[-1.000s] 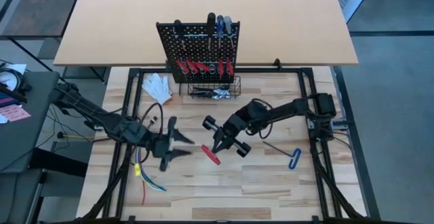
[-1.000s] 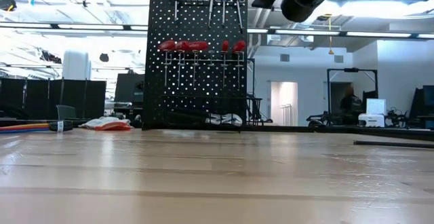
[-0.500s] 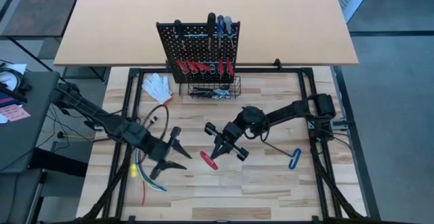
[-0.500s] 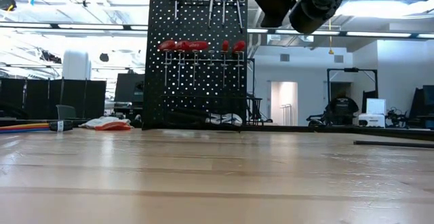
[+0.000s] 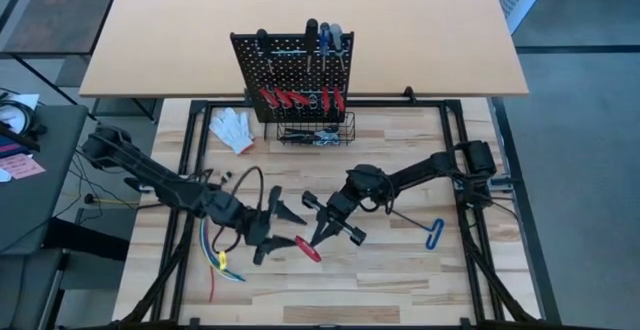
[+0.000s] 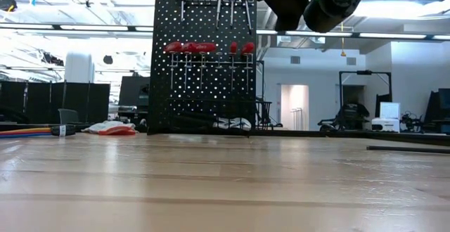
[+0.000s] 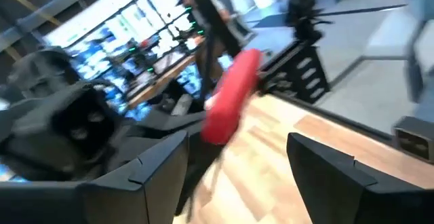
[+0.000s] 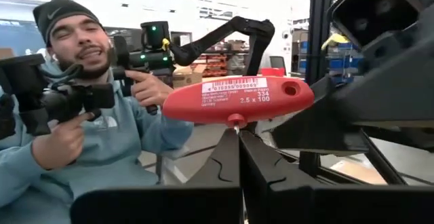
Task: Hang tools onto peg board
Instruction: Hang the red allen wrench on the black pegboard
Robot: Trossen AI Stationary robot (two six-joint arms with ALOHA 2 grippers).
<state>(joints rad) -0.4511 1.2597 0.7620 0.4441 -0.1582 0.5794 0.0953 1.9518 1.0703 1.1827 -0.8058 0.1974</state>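
Several red-handled tools already hang on the peg board (image 5: 292, 65). The right pincer (image 5: 322, 232), clamped tight, holds a red T-handled key (image 5: 308, 248) by its shaft above the surface (image 5: 400, 270), facing the wide-open, empty left pincer (image 5: 283, 233). A blue key (image 5: 436, 232) waits.

The left arm reached in from the table's left edge toward the middle, its left gripper (image 5: 283, 224) with fingers spread wide and nothing between them. The right arm stretched from the right side toward the centre, bent at the elbow, its right gripper (image 5: 318, 232) with fingers pressed together, just beside the left one, tips facing.
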